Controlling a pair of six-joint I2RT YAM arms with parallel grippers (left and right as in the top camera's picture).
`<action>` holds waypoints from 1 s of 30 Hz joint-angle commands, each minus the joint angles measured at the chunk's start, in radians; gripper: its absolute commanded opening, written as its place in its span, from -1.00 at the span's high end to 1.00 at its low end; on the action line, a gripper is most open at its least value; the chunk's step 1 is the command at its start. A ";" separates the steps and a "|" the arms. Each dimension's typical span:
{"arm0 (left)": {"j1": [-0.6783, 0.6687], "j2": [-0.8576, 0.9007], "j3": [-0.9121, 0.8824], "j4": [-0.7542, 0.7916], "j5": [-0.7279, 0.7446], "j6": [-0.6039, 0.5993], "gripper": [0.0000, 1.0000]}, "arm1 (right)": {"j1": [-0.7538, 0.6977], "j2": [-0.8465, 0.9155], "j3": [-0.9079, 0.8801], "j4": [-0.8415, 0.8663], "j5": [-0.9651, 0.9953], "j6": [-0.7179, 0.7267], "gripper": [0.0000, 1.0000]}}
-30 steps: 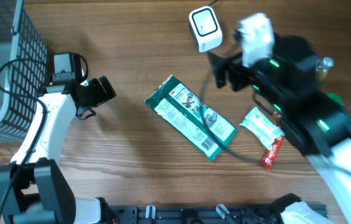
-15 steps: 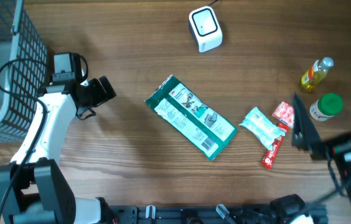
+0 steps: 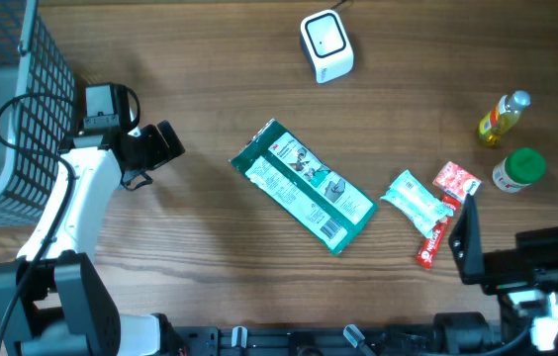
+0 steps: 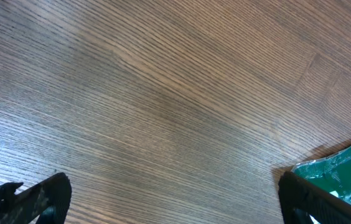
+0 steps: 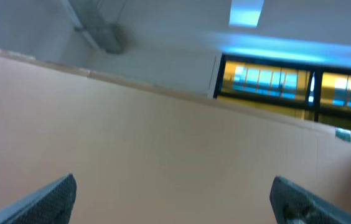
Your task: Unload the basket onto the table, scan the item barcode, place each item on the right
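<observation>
Overhead: the pack (image 3: 302, 186) lies mid-frame, its long axis running upper left to lower right (barcode near the lower-right end). The left gripper (image 3: 165, 146), spread and empty, sits just left of it, nearer than the right gripper (image 3: 522, 225) at lower right.

Left wrist: only the pack's corner shows, at lower right.

Right wrist: a pale partition, windows and some ceiling, fingers wide apart.

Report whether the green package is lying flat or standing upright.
Lying flat. The green package rests on the wooden table, its printed face turned up to the overhead camera.
</observation>
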 commanded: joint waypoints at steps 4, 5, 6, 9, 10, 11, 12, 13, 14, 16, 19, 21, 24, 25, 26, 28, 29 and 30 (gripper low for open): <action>0.003 0.002 0.006 0.000 -0.010 0.005 -1.00 | -0.009 -0.086 -0.231 0.067 0.036 0.140 -0.99; 0.003 0.002 0.006 0.000 -0.010 0.005 -1.00 | -0.011 -0.096 -0.260 0.068 0.036 0.142 -1.00; 0.003 0.002 0.006 0.000 -0.010 0.005 -1.00 | -0.012 -0.107 -0.290 0.068 0.037 0.147 -1.00; 0.003 0.002 0.006 0.000 -0.010 0.005 -1.00 | -0.013 -0.106 -0.347 0.067 0.037 0.148 -0.99; 0.003 0.002 0.006 0.000 -0.010 0.005 -1.00 | -0.013 -0.106 -0.380 0.061 0.036 0.148 -0.99; 0.003 0.002 0.006 0.000 -0.010 0.005 -1.00 | -0.013 -0.106 -0.399 0.060 0.036 0.148 -0.99; 0.003 0.002 0.006 0.000 -0.010 0.005 -1.00 | -0.013 -0.106 -0.406 0.035 0.037 0.146 -0.99; 0.003 0.002 0.006 0.000 -0.010 0.005 -1.00 | -0.013 -0.106 -0.405 -0.020 0.036 0.154 -0.99; 0.003 0.002 0.006 0.000 -0.010 0.005 -1.00 | -0.013 -0.106 -0.405 -0.069 0.040 0.165 -0.99; 0.003 0.002 0.006 0.000 -0.010 0.005 -1.00 | -0.013 -0.106 -0.405 -0.158 0.040 0.165 -0.99; 0.003 0.002 0.006 0.000 -0.010 0.005 -1.00 | -0.013 -0.106 -0.405 -0.282 0.042 0.163 -0.99; 0.003 0.002 0.006 0.000 -0.010 0.005 -1.00 | -0.013 -0.106 -0.405 -0.348 0.050 0.163 -0.99; 0.003 0.002 0.006 0.000 -0.010 0.005 -1.00 | -0.013 -0.106 -0.405 -0.440 0.053 0.163 -0.99; 0.003 0.002 0.006 0.000 -0.010 0.005 -0.99 | -0.013 -0.106 -0.405 -0.435 0.054 0.163 -1.00; 0.003 0.002 0.006 0.000 -0.010 0.005 -1.00 | -0.013 -0.106 -0.405 -0.433 0.054 0.163 -1.00; 0.003 0.002 0.006 0.000 -0.010 0.005 -1.00 | -0.013 -0.106 -0.405 -0.435 0.054 0.163 -0.99; 0.003 0.002 0.006 0.000 -0.010 0.005 -1.00 | -0.013 -0.106 -0.405 -0.436 0.054 0.163 -1.00; 0.003 0.002 0.006 0.000 -0.010 0.005 -1.00 | -0.013 -0.106 -0.405 -0.435 0.054 0.163 -0.99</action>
